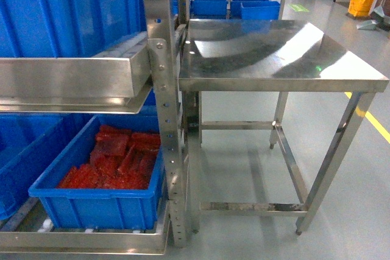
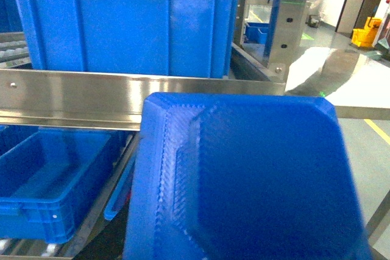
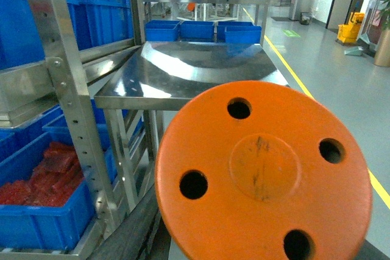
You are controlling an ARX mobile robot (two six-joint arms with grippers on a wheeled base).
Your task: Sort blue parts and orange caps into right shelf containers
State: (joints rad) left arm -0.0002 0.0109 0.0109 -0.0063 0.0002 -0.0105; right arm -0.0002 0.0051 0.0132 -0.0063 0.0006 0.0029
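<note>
An orange cap (image 3: 263, 172) and a blue part (image 2: 244, 181) fill the wrist views (each probably held in a pincer), so either could snag the shelf rail (image 1: 67, 77) at left.

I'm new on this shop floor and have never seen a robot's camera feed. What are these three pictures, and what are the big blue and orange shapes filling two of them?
They come from one wheeled robot with two arms. The head view looks forward at a steel table beside a steel shelf rack; on the lowest shelf a blue crate holds red pieces. The other two pictures come from cameras on the wrists. The left one is filled by a blue part, the right by an orange cap with four holes. Each sits so close that it is probably held, though little of either gripper shows.
</note>
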